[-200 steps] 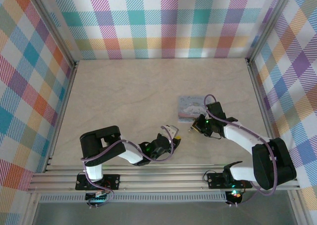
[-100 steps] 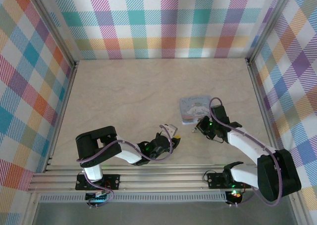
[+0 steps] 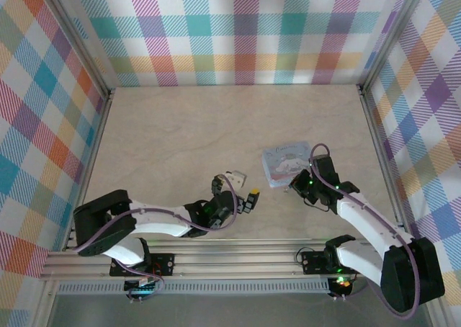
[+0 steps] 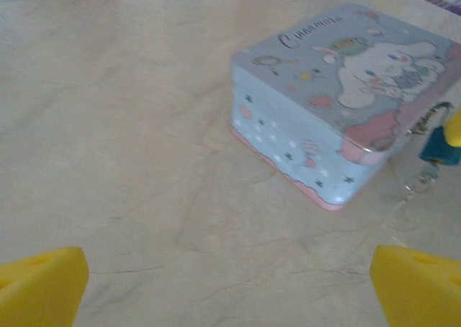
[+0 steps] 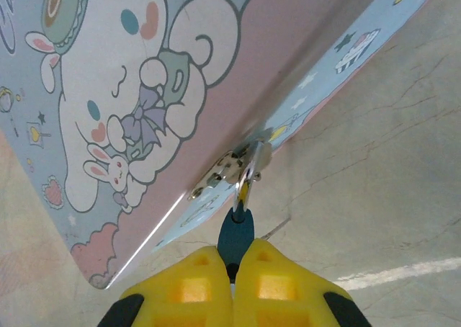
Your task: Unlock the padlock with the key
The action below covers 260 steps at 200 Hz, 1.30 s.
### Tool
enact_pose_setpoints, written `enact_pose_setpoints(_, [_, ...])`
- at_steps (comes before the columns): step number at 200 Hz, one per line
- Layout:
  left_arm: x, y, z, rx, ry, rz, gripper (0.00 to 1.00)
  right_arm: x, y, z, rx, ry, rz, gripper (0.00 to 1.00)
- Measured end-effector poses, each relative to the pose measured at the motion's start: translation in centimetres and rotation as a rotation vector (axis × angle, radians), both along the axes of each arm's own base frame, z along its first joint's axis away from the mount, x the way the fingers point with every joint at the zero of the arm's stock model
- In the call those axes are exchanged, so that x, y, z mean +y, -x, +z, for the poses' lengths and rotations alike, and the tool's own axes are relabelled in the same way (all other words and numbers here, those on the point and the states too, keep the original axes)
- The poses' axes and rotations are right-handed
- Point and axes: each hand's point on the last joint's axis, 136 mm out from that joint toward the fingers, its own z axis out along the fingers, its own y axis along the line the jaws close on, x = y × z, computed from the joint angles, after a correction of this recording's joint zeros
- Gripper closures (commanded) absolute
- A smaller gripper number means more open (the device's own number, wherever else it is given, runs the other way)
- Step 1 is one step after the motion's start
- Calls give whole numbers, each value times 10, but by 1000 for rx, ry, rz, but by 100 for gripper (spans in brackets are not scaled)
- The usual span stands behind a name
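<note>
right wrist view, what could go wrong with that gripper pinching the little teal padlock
The right gripper is shut on the teal padlock hanging from the hasp of the tin, so a pull may drag or tip the tin. The left gripper is open and apart from the tin, so nothing steadies it. The fingertips cover the padlock's lower end, perhaps blocking the keyhole.

The tin box (image 4: 338, 68) is rocking a pale blue lid with a white cartoon puppy and a pink band, with little stars and hearts dotting its sides, and the tiny padlock (image 5: 235, 233) is looking teal with a silvery shackle. The left gripper (image 4: 229, 287) and right gripper (image 5: 232, 262) are both sporting bright yellow fingertips. The walls (image 3: 245, 32) are wearing pastel plaid in teal, purple, orange and yellow, and the table (image 3: 180, 140) is showing beige marbling.
</note>
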Motion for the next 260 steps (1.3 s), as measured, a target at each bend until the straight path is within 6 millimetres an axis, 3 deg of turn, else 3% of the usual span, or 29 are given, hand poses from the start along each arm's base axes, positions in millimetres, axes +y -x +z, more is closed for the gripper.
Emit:
enact_pose_setpoints(38, [33, -8, 13, 2, -34, 98, 0, -1, -1, 5, 4, 34, 25, 100])
enact_pose_setpoints(87, [73, -10, 32, 21, -14, 211, 0, 1, -13, 34, -51, 65, 76, 100])
enact_pose_setpoints(117, [112, -21, 24, 90, -71, 322, 0, 10, -24, 62, -107, 59, 132, 100])
enact_pose_setpoints(141, [140, -32, 16, 175, -108, 400, 0, 23, -32, 73, -107, 67, 197, 100])
enact_pose_setpoints(176, [165, -32, 7, 273, -110, 445, 0, 71, -54, 79, -88, 100, 358, 100])
enact_pose_setpoints(208, [170, -31, 12, 289, -70, 445, 0, 126, -95, 79, -92, 116, 487, 100])
enact_pose_setpoints(260, [183, -34, -9, 392, -60, 483, 0, 217, -170, 43, -91, 87, 646, 100])
